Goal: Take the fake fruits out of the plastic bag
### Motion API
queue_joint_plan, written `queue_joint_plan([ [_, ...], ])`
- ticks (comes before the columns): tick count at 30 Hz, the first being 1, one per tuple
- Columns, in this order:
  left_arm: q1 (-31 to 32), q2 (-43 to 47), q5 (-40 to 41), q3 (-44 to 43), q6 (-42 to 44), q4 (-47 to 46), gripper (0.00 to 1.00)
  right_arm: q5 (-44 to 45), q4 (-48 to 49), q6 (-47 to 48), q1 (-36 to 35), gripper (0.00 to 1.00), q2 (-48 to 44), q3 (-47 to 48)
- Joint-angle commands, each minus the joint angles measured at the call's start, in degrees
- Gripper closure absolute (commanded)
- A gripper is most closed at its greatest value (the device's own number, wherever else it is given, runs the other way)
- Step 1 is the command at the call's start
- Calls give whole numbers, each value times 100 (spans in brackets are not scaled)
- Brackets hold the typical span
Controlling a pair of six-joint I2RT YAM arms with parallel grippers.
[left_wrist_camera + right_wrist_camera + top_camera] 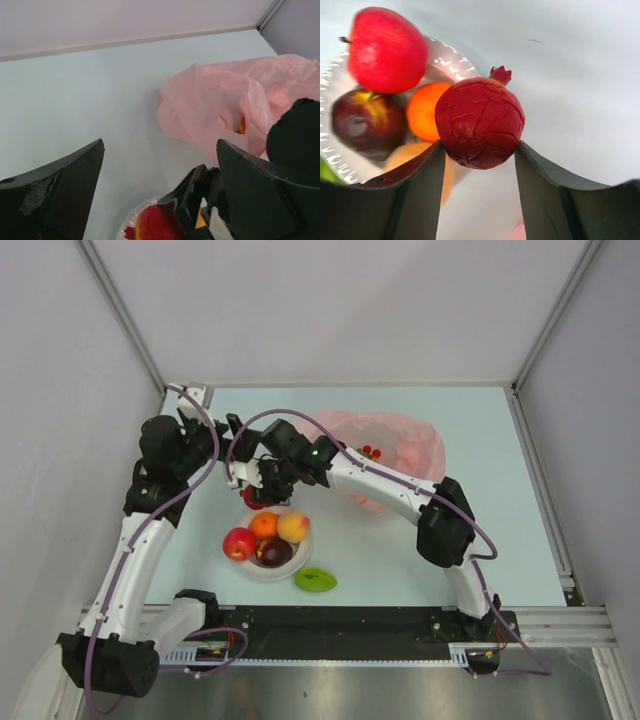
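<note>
My right gripper (258, 488) is shut on a wrinkled dark red fake fruit (480, 122) and holds it above the far edge of the white plate (447, 55). On the plate lie a red apple (239, 543), an orange ball (264, 524), a yellow-orange fruit (293, 528) and a dark purple one (274, 551). The pink plastic bag (400, 455) lies behind to the right, with red berries (371, 451) showing in its mouth. My left gripper (212, 430) is open and empty, left of the bag. In the left wrist view, the bag (225, 100) lies ahead.
A green fake fruit (316, 580) lies on the table in front of the plate. The white cell walls and a metal frame close the table at the back and sides. The right arm reaches across from the right, over the bag's near side.
</note>
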State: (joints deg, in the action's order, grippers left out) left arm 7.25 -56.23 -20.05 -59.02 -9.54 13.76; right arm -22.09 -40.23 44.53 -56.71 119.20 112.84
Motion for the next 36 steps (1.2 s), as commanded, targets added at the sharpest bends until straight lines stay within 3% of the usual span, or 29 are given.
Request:
queue_joint_plan([
  [1, 14, -2, -130, -65, -4, 92, 0, 415, 428, 231, 116, 52, 288, 344],
  [6, 14, -55, -122, -100, 5, 83, 0, 679, 481, -49, 169, 52, 394, 555],
  [10, 14, -64, -34, -162, 49, 127, 0, 679, 533, -357, 353, 53, -219, 267],
  [15, 14, -143, -51, -223, 49, 66, 0, 539, 902, -51, 336, 54, -1845, -1706],
  [21, 14, -231, -43, -232, -39, -66, 0, 258, 245, 503, -7, 54, -3235, -3485],
  [36, 14, -266, -69, -153, 58, -66, 0, -340, 375, -138, -244, 54, -2639, -3681],
])
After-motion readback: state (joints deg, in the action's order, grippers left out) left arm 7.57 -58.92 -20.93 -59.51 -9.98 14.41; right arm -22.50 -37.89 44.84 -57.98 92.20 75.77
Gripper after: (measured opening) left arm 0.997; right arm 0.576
